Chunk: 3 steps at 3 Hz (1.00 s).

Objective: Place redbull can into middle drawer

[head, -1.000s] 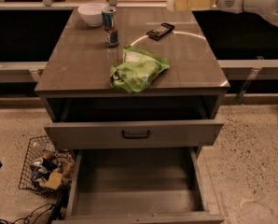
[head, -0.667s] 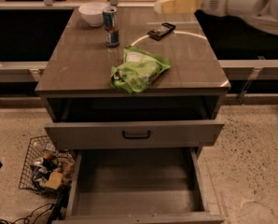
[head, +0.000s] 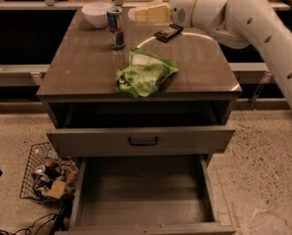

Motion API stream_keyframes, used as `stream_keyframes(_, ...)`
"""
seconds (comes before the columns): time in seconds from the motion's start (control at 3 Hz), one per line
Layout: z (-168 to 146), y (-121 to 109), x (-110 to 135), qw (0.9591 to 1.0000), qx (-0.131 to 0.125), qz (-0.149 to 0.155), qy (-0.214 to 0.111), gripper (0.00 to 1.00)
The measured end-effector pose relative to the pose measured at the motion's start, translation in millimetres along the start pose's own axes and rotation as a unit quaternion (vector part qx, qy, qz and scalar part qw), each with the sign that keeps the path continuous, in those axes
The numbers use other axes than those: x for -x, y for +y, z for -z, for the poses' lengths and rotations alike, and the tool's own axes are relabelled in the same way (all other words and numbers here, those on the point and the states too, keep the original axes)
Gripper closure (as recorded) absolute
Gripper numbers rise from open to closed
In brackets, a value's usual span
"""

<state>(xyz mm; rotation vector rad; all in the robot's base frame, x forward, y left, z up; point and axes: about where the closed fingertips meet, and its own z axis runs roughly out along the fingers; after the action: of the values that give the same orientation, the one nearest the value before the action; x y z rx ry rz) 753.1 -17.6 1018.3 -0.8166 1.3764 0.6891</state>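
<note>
The redbull can stands upright at the back left of the cabinet top, just right of a white bowl. My gripper hangs above the back of the top, a little to the right of the can and level with its upper part, not touching it. The white arm reaches in from the right. The middle drawer is pulled far out at the bottom, its box and bare floor showing, with nothing in it.
A white bowl sits at the back left corner. A crumpled green chip bag lies mid-top near the front. A small dark flat object lies below the gripper. A drawer with a dark handle is slightly out. A wire basket of clutter stands on the floor at left.
The arm and gripper have swung left across the back of the cabinet top, coming closer to the redbull can. The can, bag and drawers have not moved.
</note>
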Motion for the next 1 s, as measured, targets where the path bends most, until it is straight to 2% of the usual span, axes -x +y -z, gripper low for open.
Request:
stream_keyframes(0.33,-33.5,0.5,-17.8,0.9998,0.014,-0.011,-0.003,0.0)
stream_keyframes(1.0,-90.4,-2.0,-43.9,0.9992,0.034,-0.02,0.011,0.0)
